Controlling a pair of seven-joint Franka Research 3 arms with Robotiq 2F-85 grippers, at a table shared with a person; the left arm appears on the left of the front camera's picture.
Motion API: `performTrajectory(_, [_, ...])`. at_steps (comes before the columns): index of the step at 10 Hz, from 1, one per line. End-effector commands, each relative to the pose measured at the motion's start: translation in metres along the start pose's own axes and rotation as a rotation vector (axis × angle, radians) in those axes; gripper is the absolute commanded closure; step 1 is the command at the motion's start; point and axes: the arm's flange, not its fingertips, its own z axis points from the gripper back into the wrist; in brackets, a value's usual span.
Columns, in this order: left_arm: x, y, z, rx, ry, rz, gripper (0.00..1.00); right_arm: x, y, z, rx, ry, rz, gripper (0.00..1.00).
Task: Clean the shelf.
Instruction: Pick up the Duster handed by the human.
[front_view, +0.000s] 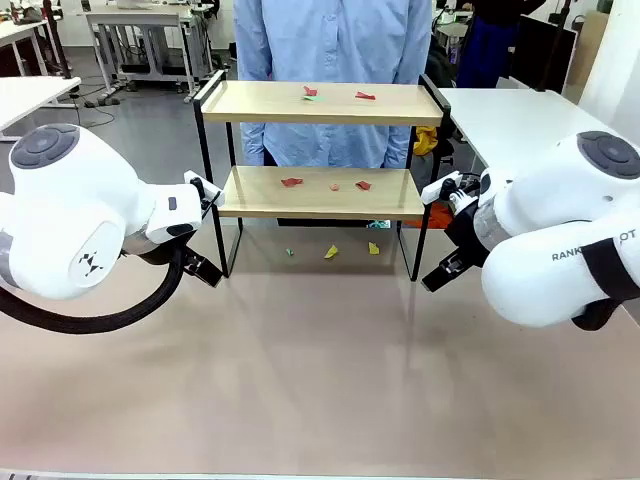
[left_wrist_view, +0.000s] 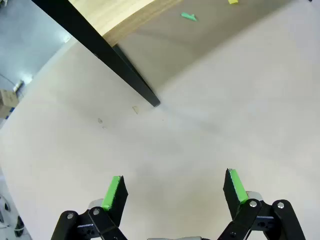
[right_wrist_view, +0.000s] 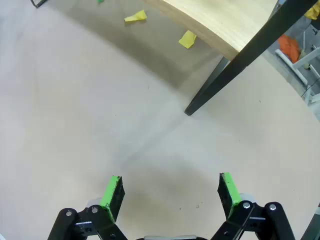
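Observation:
The shelf (front_view: 320, 104) stands at the table's far middle, two light boards in a black frame. Small red paper scraps (front_view: 365, 96) lie on the top board, and more red scraps (front_view: 291, 182) on the lower one. Yellow scraps (front_view: 331, 252) and a green bit (front_view: 290, 252) lie on the table beneath it. My left gripper (front_view: 202, 268) hangs open near the shelf's left leg (left_wrist_view: 125, 70), with nothing between its fingers (left_wrist_view: 116, 191). The right gripper (front_view: 440, 272) is open too, close to the right leg (right_wrist_view: 240, 65), with the yellow scraps (right_wrist_view: 188, 39) beyond it.
A person in a light blue shirt (front_view: 330, 40) stands right behind the shelf. White tables (front_view: 520, 115) flank it at the back left and right. The beige tabletop (front_view: 320, 380) in front of the shelf is bare.

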Motion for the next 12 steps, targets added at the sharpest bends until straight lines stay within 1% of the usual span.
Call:
performTrajectory(1, [0.000, 0.000, 0.000, 0.000, 0.000, 0.000, 0.00, 0.000, 0.000, 0.000, 0.000, 0.000, 0.000, 0.00])
performTrajectory(11, [0.000, 0.000, 0.000, 0.001, 0.000, -0.001, 0.00, 0.000, 0.000, 0.000, 0.000, 0.001, 0.001, 0.00])
performTrajectory(12, [0.015, 0.011, 0.026, -0.039, -0.039, -0.003, 0.00, 0.018, -0.020, 0.019, 0.002, -0.042, -0.017, 0.00])
